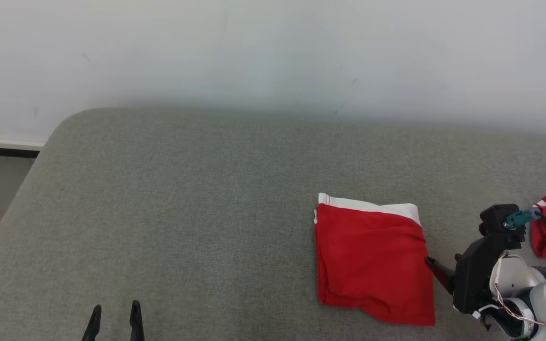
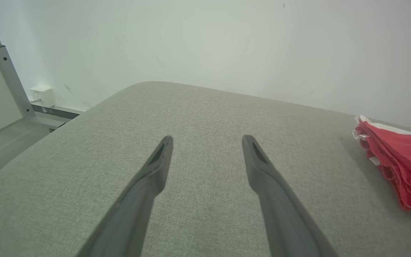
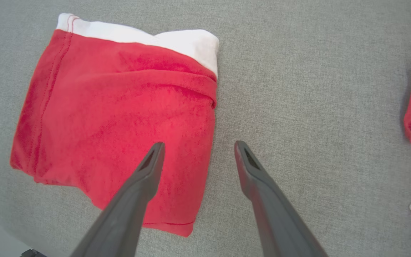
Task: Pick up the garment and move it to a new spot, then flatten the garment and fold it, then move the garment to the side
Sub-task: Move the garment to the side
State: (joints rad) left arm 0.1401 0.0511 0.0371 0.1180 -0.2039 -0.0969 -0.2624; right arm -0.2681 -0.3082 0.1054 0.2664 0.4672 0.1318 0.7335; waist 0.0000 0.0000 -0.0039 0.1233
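Okay, left gripper (image 1: 116, 305) sits low at left, fingers spread wide, holding nothing, over bare grey cushion (image 1: 183, 213). Folded red garment (image 1: 372, 260), white band on its far edge, lies flat right of centre. Right gripper (image 3: 199, 143) is wide apart and empty, one finger over the garment's right edge, the other over cushion. Second red-and-white cloth (image 1: 545, 232) at far right; its small mark is unreadable.

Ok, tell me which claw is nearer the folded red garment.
Right. The right claw is open at the right edge of the folded red garment, with one finger in front of the cloth. The left claw is well off to the garment's left, open over bare grey cushion.
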